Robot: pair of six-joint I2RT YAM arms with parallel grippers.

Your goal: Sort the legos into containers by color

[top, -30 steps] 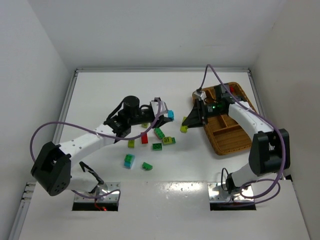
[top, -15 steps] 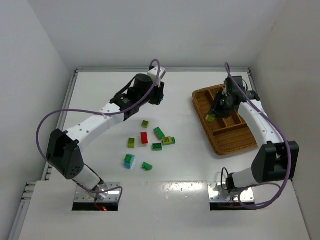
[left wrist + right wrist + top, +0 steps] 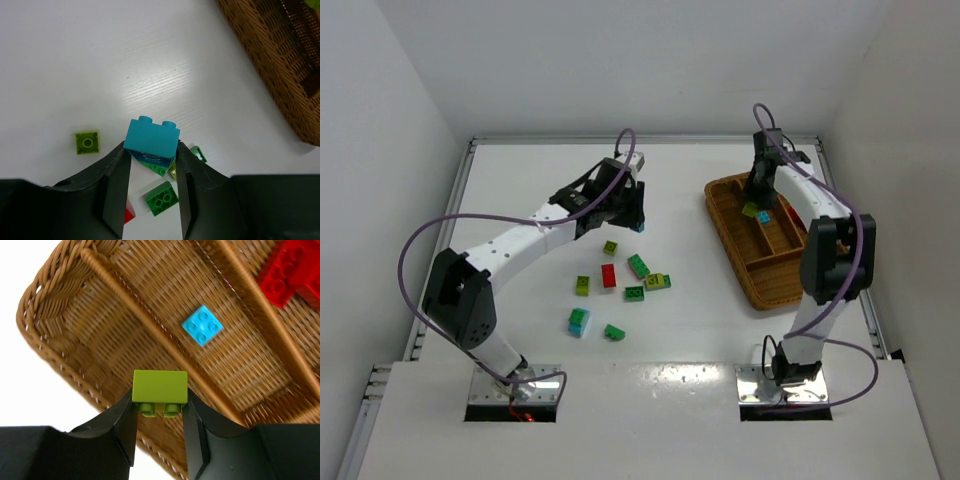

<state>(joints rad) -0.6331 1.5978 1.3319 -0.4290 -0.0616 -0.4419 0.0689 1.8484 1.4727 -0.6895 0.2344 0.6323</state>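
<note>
Yellow-green brick (image 3: 160, 385), pinched in the right hand (image 3: 160, 399) over the wicker tray (image 3: 65, 325), seemed to need a low drop away from the cyan brick (image 3: 202, 325) inside, while the left hand (image 3: 151, 152) pinched a second cyan brick (image 3: 151, 134) above the desk (image 3: 75, 60).

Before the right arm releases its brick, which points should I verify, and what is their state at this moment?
1. right gripper shut on the yellow-green brick: ok.
2. Brick hangs over the wicker tray, not the table: ok.
3. Compartment under it seems free of other colours; the loose cyan brick and the red bricks lie beyond dividers: ok.
4. Height above the tray floor: cannot tell.
5. left gripper, shut on the held cyan brick, is apart from the tray: ok.
</note>
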